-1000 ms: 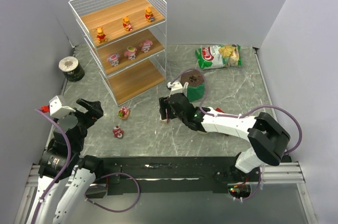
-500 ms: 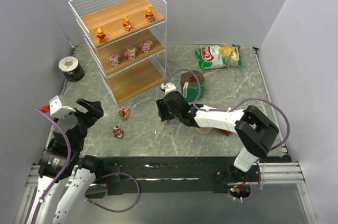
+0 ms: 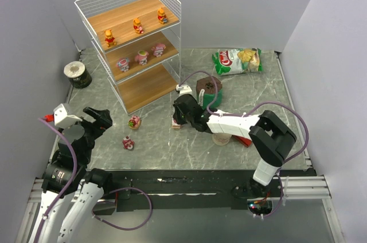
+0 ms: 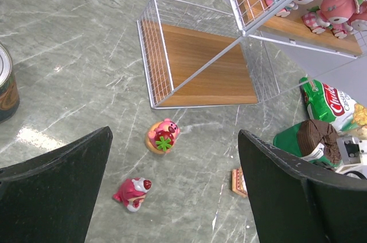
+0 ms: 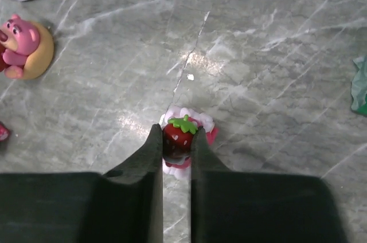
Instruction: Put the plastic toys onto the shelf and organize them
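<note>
My right gripper (image 5: 178, 137) is shut on a small strawberry-topped pink and white toy (image 5: 182, 130) that rests on the marble table; from above the gripper (image 3: 178, 118) covers most of it. A pink bear toy (image 3: 134, 121) (image 4: 162, 137) and a red-pink toy (image 3: 128, 143) (image 4: 133, 192) lie on the table left of it. The shelf (image 3: 172, 3) holds three orange-yellow toys (image 3: 137, 26) on its top tier and three pink toys (image 3: 141, 57) on the middle tier. My left gripper (image 3: 95, 119) (image 4: 175, 136) hangs open over the near left, holding nothing.
A green container with a brown lid (image 3: 207, 93) stands just behind my right arm. A chips bag (image 3: 237, 61) lies at the back right and a dark can (image 3: 77, 74) sits left of the shelf. Walls close in on both sides.
My right gripper has come down a little and its jaws have closed onto the strawberry-topped toy. The left arm has not moved.
</note>
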You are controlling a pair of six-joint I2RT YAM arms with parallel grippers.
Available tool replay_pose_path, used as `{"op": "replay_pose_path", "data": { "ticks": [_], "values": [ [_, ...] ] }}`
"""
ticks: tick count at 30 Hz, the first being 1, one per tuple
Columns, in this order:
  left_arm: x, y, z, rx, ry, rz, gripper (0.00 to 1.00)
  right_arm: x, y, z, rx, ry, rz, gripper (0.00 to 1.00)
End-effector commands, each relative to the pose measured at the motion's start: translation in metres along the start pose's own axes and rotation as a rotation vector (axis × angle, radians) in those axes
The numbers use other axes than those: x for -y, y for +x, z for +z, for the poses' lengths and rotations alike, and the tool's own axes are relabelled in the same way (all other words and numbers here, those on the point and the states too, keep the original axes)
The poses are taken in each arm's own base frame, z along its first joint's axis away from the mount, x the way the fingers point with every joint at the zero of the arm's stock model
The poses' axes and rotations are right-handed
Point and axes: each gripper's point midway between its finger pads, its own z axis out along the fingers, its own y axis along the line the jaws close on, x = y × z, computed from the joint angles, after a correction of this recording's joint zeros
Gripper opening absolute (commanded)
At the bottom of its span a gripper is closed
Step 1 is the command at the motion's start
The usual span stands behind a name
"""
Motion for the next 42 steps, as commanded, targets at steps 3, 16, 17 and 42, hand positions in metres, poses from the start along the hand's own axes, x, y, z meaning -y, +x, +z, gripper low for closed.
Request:
{"op": "replay_pose_path", "data": {
  "ticks": [3,16,17,42],
  "values": [
    [0.005,-0.007,0.0,0.03,0.022,0.001,0.96,-0.005,-0.065,0.009,0.129,0.062,0.104,0.0],
    [0.007,-0.007,0.0,0.028,0.036,0.006,0.96,0.017,-0.163,0.061,0.338,0.319,0.329,0.0],
    [0.007,-0.006,0.0,0.027,0.037,0.006,0.96,0.027,-0.158,0.062,0.332,0.384,0.357,0.0],
    [0.008,-0.009,-0.003,0.037,0.048,0.0,0.96,0.036,-0.153,0.112,0.315,0.529,0.488,0.0]
  ]
}}
